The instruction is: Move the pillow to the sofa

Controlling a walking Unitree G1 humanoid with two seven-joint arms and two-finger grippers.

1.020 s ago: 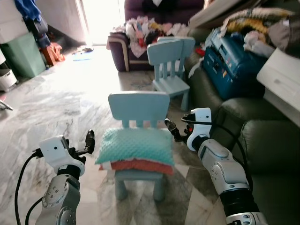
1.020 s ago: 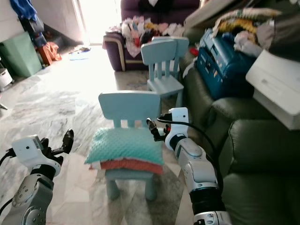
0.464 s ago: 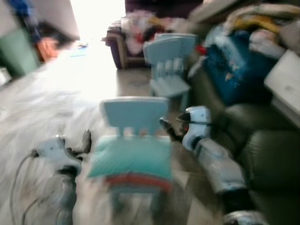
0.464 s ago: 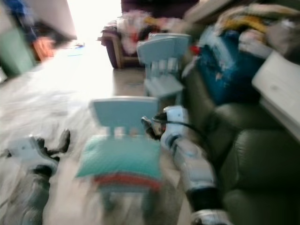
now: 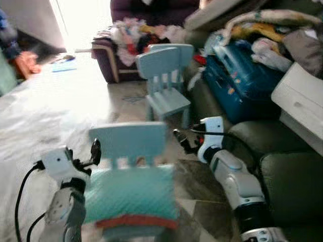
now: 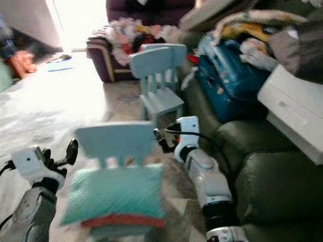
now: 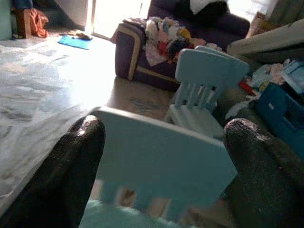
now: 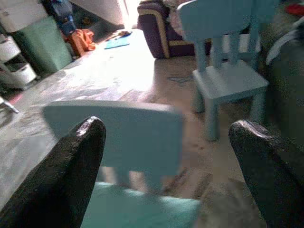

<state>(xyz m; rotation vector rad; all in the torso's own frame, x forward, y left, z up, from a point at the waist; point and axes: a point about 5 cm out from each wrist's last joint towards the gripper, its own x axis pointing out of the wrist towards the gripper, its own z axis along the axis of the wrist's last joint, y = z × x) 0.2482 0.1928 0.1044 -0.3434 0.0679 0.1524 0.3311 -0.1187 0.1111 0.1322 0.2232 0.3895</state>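
Right below my head camera sits the small blue chair [image 5: 132,151], and the teal pillow [image 5: 130,194] lies flat on its seat, stacked on an orange-red cushion [image 5: 132,222] whose edge peeks out underneath. Compared with a second ago the whole picture has slid: the chair and pillow now sit lower and closer in view, so that's my camera moving, not the things. Half a second back everything was smeared; it's sharper now, though the pillow is soft with blur.

My left gripper [image 5: 94,152] hovers just off the pillow's left corner, fingers [image 7: 66,175] spread wide with nothing between them but a look at the chair back. My right gripper [image 5: 180,139] hangs beside the chair's right edge, its fingers [image 8: 71,171] equally wide apart and empty. Both flank the chair much as they did before.

To my right runs the dark green sofa [image 5: 282,166], loaded with a blue suitcase [image 5: 242,83]. A second blue chair [image 5: 162,80] stands farther off.
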